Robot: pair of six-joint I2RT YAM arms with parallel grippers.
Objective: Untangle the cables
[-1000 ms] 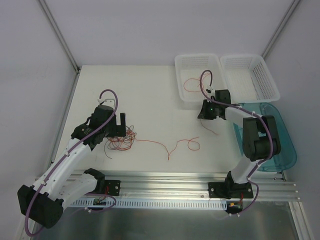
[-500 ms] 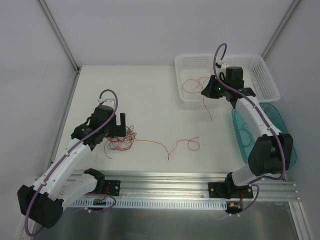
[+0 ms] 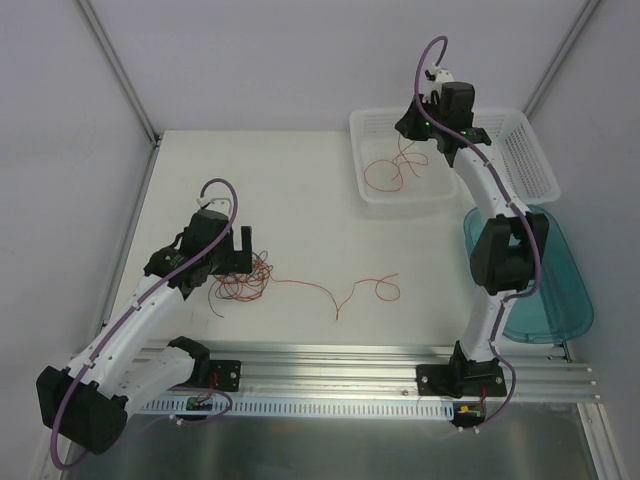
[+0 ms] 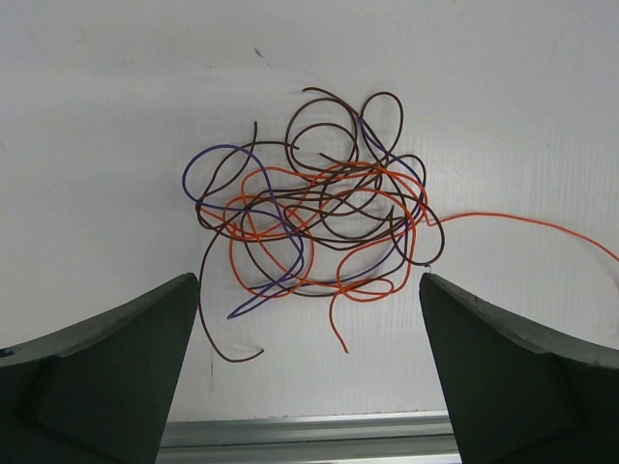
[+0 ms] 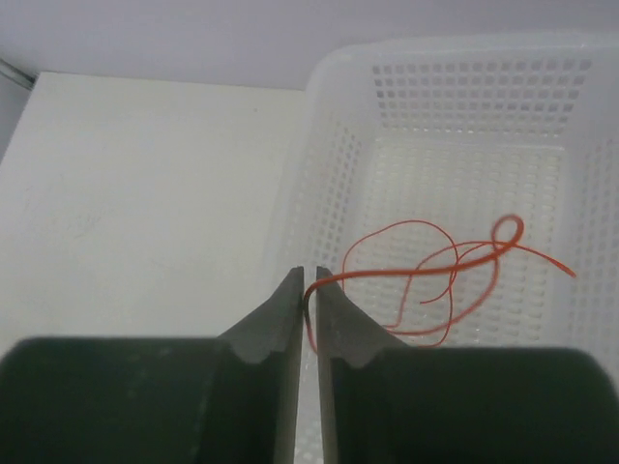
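Counting, you have one tangle of cables (image 4: 319,213), one loose strand (image 3: 350,292) trailing right of your left gripper (image 4: 308,280), two red-orange cables (image 5: 406,268), two white baskets (image 3: 395,205) (image 3: 530,170) and one teal tray (image 3: 560,300). Your right gripper (image 5: 306,290) is pinched almost shut on one red-orange cable's end, just above the left basket's wall, the rest dangling inside. Your left gripper stands fully spread, holding nothing, over the tangle, with the metal rail (image 4: 309,427) close behind and table (image 3: 300,180) ahead.
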